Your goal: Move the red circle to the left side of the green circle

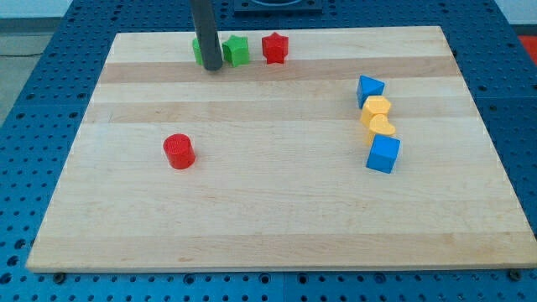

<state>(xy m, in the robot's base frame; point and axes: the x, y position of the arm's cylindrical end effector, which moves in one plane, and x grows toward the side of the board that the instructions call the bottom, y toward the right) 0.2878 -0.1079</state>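
The red circle (pixel 179 151) lies on the wooden board (pixel 277 210) at the view's left of centre. A green block (pixel 198 50), largely hidden behind the rod so its shape cannot be made out, sits near the view's top edge. A second green block (pixel 237 50), star-like, is just to its right. My tip (pixel 211 67) rests at the view's top, right in front of the hidden green block and touching or nearly touching it. It is far above and a little right of the red circle.
A red star (pixel 274 48) sits right of the green blocks at the top. At the view's right stands a column: a blue block (pixel 370 89), a yellow hexagon (pixel 377 107), a yellow heart (pixel 380 127) and a blue cube (pixel 383 153).
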